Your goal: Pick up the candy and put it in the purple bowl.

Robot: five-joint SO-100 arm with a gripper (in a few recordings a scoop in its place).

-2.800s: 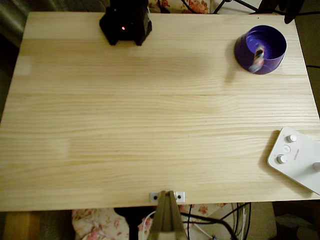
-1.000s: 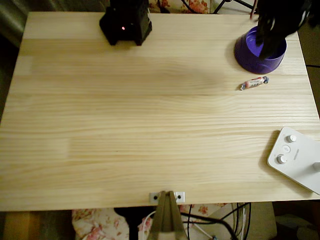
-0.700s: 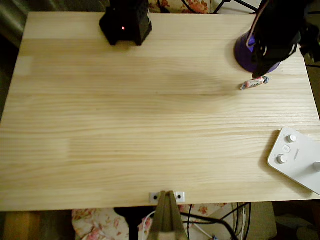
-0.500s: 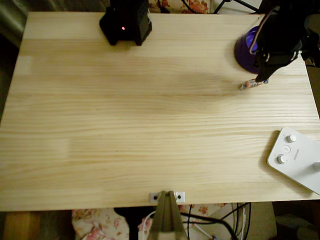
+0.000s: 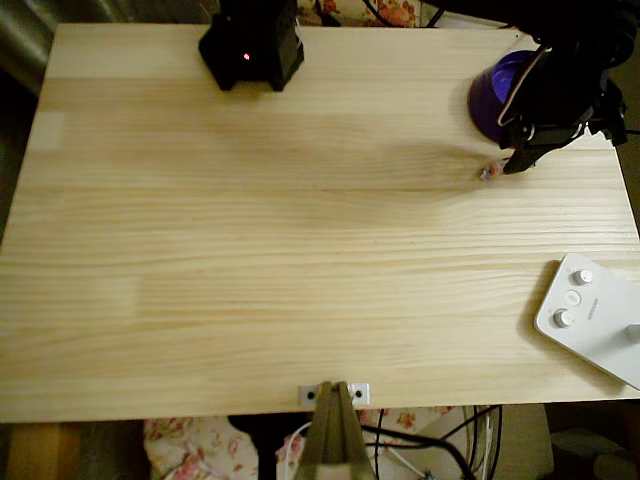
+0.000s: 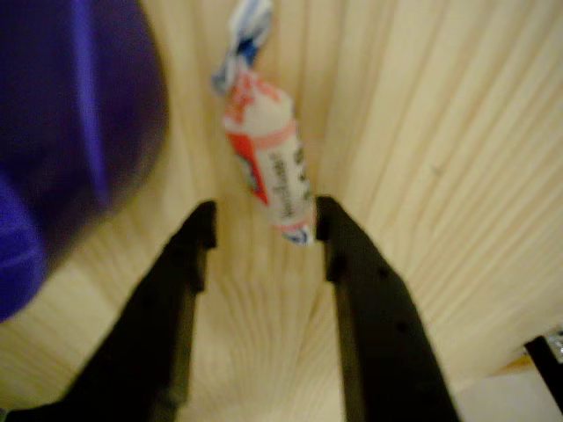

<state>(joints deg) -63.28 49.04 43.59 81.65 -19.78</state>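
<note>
One candy (image 6: 266, 160) on the table just beyond the wide-apart claw (image 6: 264, 229), beside the purple bowl (image 6: 62, 132)

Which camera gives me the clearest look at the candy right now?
The wrist view: the candy lies on the wood, its near end between the open hand's fingertips, wrapper print visible. In the overhead view only its left tip peeks out beside the arm, below the purple bowl.

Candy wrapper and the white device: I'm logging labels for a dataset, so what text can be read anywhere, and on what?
Candy: dark print along the wrapper, too blurred to read.
White device: a small grey marking beside its knobs, too small to read.
No other text or numbers can be made out.
</note>
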